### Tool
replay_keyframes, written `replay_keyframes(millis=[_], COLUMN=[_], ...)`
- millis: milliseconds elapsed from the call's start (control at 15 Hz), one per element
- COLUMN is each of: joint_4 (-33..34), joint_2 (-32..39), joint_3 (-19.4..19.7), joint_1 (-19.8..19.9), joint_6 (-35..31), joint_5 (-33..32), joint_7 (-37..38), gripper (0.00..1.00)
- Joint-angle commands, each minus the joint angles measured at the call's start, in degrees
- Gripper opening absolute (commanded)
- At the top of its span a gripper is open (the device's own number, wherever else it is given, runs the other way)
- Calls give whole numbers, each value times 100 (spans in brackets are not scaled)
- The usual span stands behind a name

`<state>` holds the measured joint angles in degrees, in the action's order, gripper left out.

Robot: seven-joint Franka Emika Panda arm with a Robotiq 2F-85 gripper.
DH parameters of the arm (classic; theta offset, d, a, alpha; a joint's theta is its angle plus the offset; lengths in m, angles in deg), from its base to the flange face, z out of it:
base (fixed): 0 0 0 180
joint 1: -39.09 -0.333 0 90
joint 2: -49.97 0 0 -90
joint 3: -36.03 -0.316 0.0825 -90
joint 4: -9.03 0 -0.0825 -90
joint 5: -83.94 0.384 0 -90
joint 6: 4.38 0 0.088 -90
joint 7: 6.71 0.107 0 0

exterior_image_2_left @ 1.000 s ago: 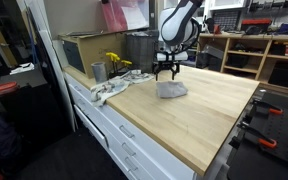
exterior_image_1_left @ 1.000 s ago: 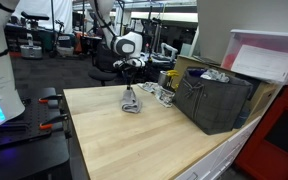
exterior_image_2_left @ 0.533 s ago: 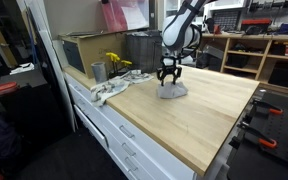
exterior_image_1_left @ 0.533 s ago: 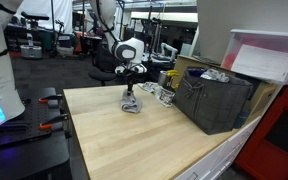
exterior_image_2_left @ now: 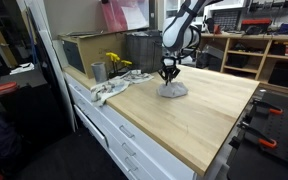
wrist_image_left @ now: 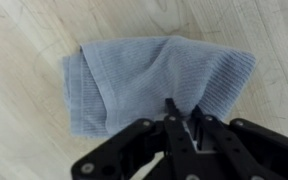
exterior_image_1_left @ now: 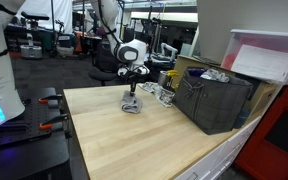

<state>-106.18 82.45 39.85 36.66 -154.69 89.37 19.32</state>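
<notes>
Wrist view, at my remote station: the gripper [wrist_image_left: 184, 115] comes in from 6 o'clock and its fingers [wrist_image_left: 174, 130] are pressed together, pinching the 6 o'clock edge of a grey-blue cloth [wrist_image_left: 149, 75]. The cloth lies folded and flat on the pale wooden table [wrist_image_left: 24, 140], its ribbed hem toward 9 o'clock and its rounded end toward 3 o'clock. A small fold of fabric is bunched up between the fingertips, and I can see a sliver of something light between the jaws that I cannot identify.

In both exterior views I see the arm standing nearly straight down over the tabletop, with the gripper [exterior_image_1_left: 132, 92] touching the top of the cloth [exterior_image_1_left: 132, 105], which sits as a small mound on the wood. In an exterior view a dark crate [exterior_image_1_left: 214, 100] stands on the table at 3 o'clock of the cloth, well apart from it. In an exterior view the gripper [exterior_image_2_left: 168, 75] meets the cloth [exterior_image_2_left: 172, 91] near the middle of the table [exterior_image_2_left: 204, 125]; at 9 o'clock of the cloth, near the table's edge, lie a crumpled white rag [exterior_image_2_left: 109, 90] and, just beside it, a metal cup [exterior_image_2_left: 98, 71]
</notes>
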Motion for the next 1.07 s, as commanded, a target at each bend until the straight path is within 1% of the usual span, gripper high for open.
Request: replay_keyframes(millis=[0,333,600,867,1000], joint_4=[81,219,211,141,210], joint_2=[170,508,494,225,178], joint_3=[270,679,1004,957,945], joint_1=[-204,-489,-793,-826,-821], joint_6=[-156,-345,-411,-451,-390], joint_5=[-116,-166,-211,-110,-112], joint_7=[57,460,863,1003,1040], gripper=[0,1,1,1,1])
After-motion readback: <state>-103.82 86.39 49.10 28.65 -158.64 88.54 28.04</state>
